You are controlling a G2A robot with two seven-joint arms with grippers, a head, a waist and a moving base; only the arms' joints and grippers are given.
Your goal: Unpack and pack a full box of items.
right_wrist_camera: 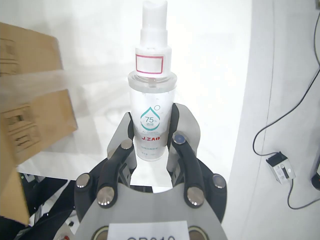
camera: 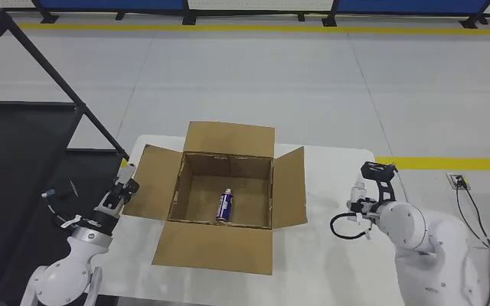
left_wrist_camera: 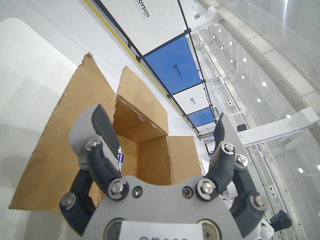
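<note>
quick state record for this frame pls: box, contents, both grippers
box: cardboard box, flaps spread open, on white table
in box: one small blue-and-white bottle on the box floor
left gripper: open, empty, beside the box's left flap
right gripper: shut on clear spray bottle, outside the box, over the table

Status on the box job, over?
Left hand open, left of box. Right hand shut on spray bottle, right of box. One can inside. Right flap between bottle and opening.
</note>
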